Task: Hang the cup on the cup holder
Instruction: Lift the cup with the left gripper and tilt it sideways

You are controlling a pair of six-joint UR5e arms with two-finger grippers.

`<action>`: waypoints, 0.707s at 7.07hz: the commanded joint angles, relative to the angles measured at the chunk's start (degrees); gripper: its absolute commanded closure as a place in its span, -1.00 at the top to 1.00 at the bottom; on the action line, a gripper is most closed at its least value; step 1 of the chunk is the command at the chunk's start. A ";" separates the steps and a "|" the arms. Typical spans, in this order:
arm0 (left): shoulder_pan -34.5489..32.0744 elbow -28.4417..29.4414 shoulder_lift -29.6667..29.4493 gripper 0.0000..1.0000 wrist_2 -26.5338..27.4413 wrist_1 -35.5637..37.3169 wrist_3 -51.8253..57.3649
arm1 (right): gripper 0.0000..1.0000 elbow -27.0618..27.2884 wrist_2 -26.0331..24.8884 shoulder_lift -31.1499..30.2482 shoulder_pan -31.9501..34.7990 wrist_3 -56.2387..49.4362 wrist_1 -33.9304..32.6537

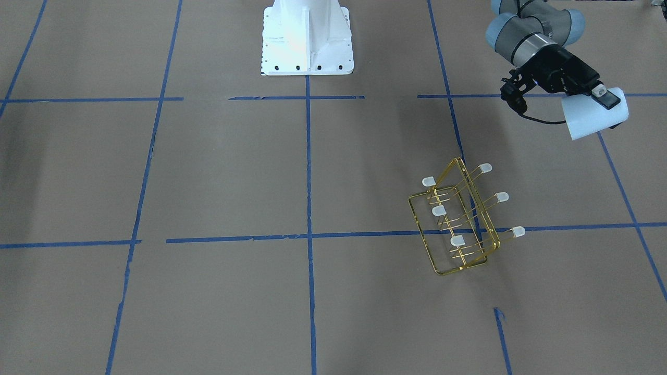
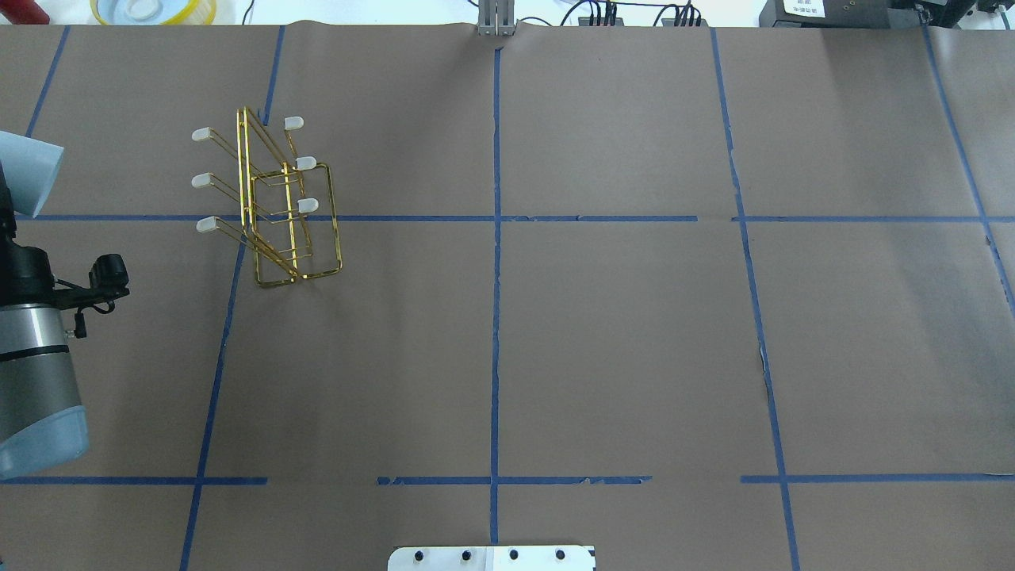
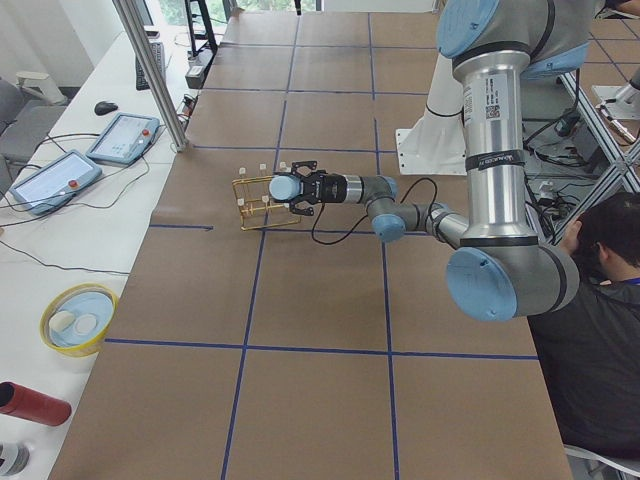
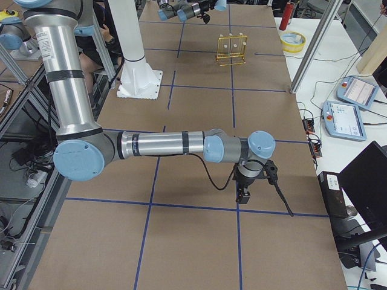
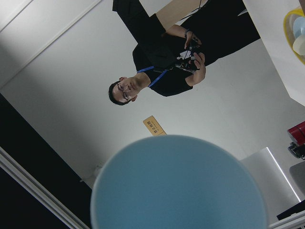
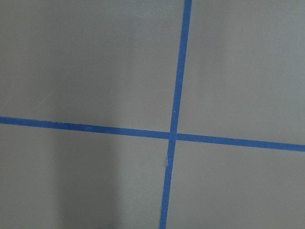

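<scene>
The cup (image 1: 586, 119) is pale blue-white and held on its side in the air by my left gripper (image 1: 604, 100), which is shut on it. It shows at the left edge of the overhead view (image 2: 30, 170), in the exterior left view (image 3: 283, 188), and fills the bottom of the left wrist view (image 5: 178, 186). The gold wire cup holder (image 1: 458, 219) stands on the table, apart from the cup, its pegs bare; it also shows overhead (image 2: 277, 206). My right gripper (image 4: 243, 194) hangs over the table far from both; it is open.
The white robot base (image 1: 307, 36) stands at the table's edge. A yellow bowl (image 2: 155, 9) and a red object (image 2: 24, 9) sit beyond the far edge. An operator (image 5: 157, 62) stands past the table's far edge. Blue tape lines (image 6: 174, 136) cross the brown table.
</scene>
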 commanded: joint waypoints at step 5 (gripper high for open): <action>2.99 6.66 -7.50 -1.00 0.79 4.22 0.39 | 1.00 0.00 0.00 0.00 0.00 0.00 0.00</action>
